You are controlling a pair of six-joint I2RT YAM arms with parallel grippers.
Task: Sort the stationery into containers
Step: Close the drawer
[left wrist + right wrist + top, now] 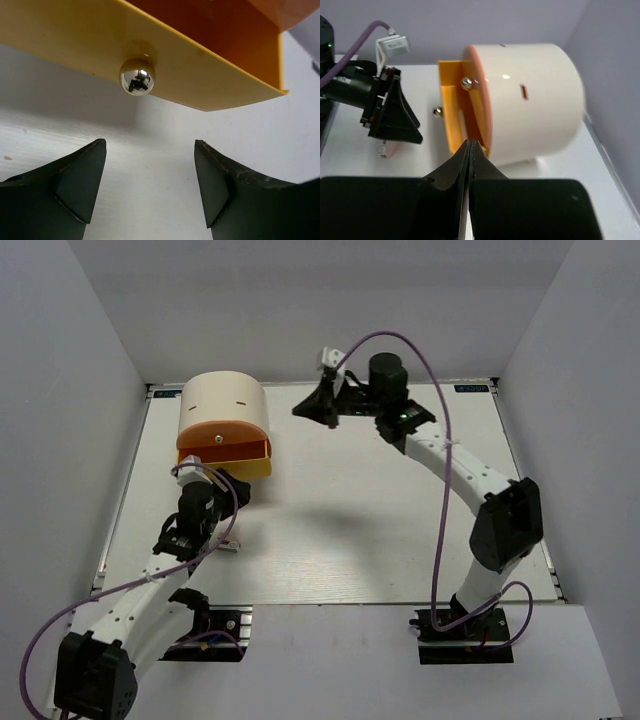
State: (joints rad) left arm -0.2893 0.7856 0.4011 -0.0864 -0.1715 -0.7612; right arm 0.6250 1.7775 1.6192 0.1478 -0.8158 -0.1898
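Note:
The container (222,405) is a cream half-cylinder box at the back left of the table, with an orange drawer (222,438) and under it a yellow drawer (245,466) pulled out. My left gripper (150,145) is open just in front of the yellow drawer (165,65), below and right of its metal knob (137,76), and holds nothing. A small grey-and-pink piece of stationery (230,547) lies on the table beside the left arm. My right gripper (472,146) is shut and empty, raised in the air, and faces the container (530,100) from the right.
White walls stand on three sides of the white table (380,520). In the right wrist view the left gripper (390,112) hangs in front of the yellow drawer (450,115), and the pink piece (387,149) lies under it. A purple cable (440,440) loops over the right arm.

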